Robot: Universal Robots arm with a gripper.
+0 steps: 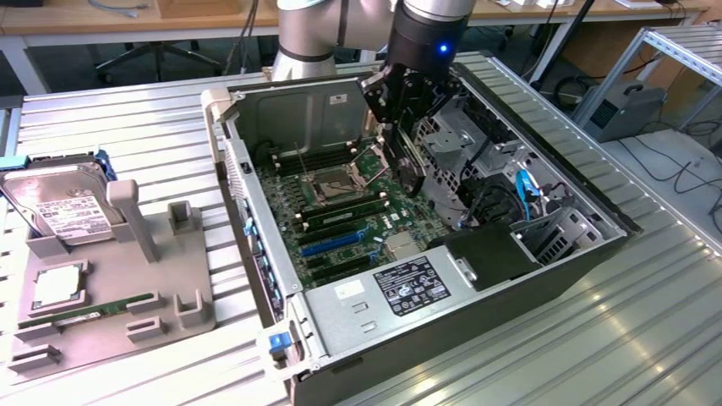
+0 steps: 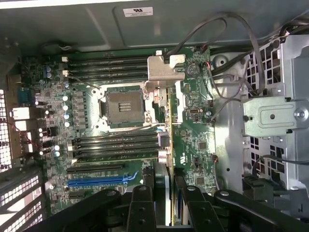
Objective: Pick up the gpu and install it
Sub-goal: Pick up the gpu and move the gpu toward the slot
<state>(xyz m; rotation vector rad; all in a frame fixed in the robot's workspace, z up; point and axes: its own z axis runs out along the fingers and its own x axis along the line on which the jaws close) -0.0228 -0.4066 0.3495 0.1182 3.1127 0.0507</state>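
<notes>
1. The hand (image 1: pixel 403 118) (image 2: pixel 166 195) hangs inside the open case (image 1: pixel 229 139), which lies on its side on the ribbed metal worktop (image 1: pixel 124 127).
2. Its fingers (image 2: pixel 142 203) are clamped on the gpu (image 1: pixel 408 169) (image 2: pixel 161 72), one on each face of the card.
3. The gpu is held on edge over the board (image 1: pixel 338 216) (image 2: pixel 193 140), between the socket (image 1: pixel 335 182) (image 2: pixel 120 104) and the drive cage (image 1: pixel 451 144) (image 2: pixel 275 116).
4. In the wrist view the card shows edge-on, and its silver bracket is at the end away from the hand.
5. The card's length runs across the line of the blue slot (image 1: pixel 330 244) (image 2: pixel 99 182) and stands apart from it.
6. Whether the card's lower edge touches the board cannot be told.
7. At the exterior view's left, a grey tray (image 1: pixel 113 296) on the worktop carries a hard drive (image 1: pixel 57 207) standing on edge and a green memory stick (image 1: pixel 96 310) standing on edge in its holders.
</notes>
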